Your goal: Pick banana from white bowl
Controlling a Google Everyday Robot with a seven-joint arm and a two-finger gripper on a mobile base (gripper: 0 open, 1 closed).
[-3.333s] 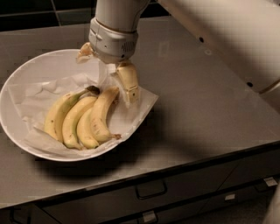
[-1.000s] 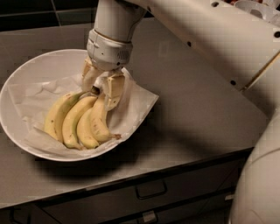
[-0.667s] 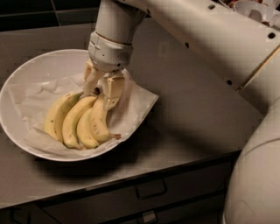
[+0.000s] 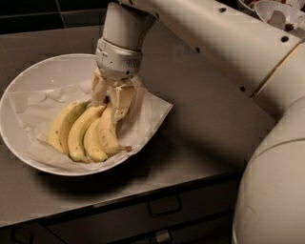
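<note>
You cannot see the stem end of the banana (image 4: 82,132), because the gripper (image 4: 110,101) sits right on top of it inside the white bowl (image 4: 45,66). The paper (image 4: 34,108) hides the bowl's bottom. The big arm (image 4: 214,43) runs off the top and right edges. A small bowl (image 4: 268,10) in the top right corner is cut off too.

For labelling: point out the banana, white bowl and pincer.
banana (image 4: 84,133): camera view, bunch's middle.
white bowl (image 4: 47,71): camera view, bare far wall.
pincer (image 4: 110,100): camera view, tip, at bunch's stem end.
</note>
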